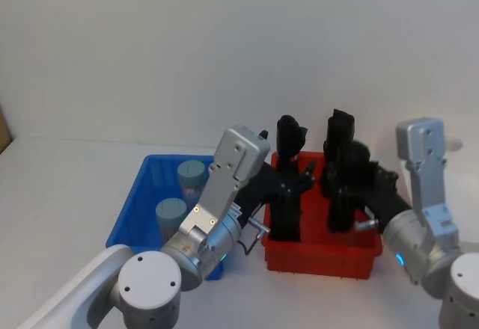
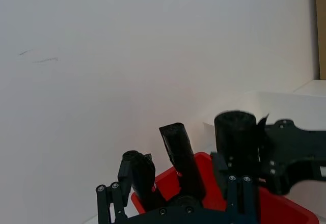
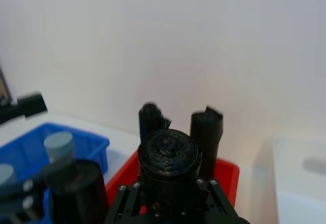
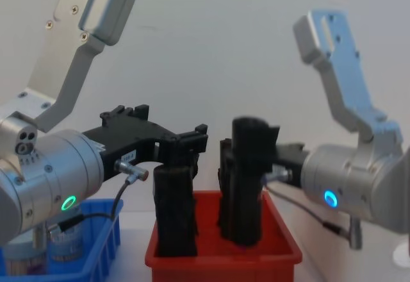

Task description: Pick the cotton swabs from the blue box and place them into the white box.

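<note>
Two cotton swabs jars with grey-blue tops stand in the blue box at the left; one jar also shows in the right wrist view. My left gripper hangs open over the red bin, past the blue box, with a black roll between its spread fingers. My right gripper reaches into the same bin from the right and is shut on a black roll. The white box stands to the right of the red bin.
The red bin sits between the blue box and the white box and holds several upright black rolls. Both arms crowd over it. A plain white wall rises behind the table.
</note>
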You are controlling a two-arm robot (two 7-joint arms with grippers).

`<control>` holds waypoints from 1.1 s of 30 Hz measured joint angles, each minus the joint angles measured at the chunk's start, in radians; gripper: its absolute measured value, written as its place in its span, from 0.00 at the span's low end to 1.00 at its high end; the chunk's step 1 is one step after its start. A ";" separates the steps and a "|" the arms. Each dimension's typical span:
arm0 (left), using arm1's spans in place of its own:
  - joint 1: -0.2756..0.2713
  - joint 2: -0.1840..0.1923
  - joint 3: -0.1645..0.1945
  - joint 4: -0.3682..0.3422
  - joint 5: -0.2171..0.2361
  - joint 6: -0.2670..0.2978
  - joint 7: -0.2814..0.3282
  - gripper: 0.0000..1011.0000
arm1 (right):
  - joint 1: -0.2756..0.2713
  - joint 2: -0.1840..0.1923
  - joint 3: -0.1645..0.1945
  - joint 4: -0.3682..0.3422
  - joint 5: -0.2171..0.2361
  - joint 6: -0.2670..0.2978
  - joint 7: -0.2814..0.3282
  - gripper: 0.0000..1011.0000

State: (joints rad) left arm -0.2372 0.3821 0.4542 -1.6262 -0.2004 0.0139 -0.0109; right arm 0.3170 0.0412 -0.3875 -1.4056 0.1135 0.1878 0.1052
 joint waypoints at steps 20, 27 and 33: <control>0.000 0.000 0.000 0.000 0.000 0.000 0.000 0.99 | 0.046 0.030 0.085 -0.086 0.025 -0.105 -0.106 0.41; 0.000 0.000 0.000 0.000 0.000 0.000 0.000 0.99 | 0.055 0.059 0.130 -0.080 0.025 -0.093 -0.152 0.41; 0.000 0.000 0.000 0.000 0.000 0.000 0.000 0.99 | 0.061 0.078 0.155 -0.058 0.019 -0.062 -0.173 0.41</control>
State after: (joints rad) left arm -0.2372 0.3821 0.4542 -1.6262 -0.2004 0.0139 -0.0109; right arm 0.3776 0.1192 -0.2320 -1.4635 0.1329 0.1254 -0.0683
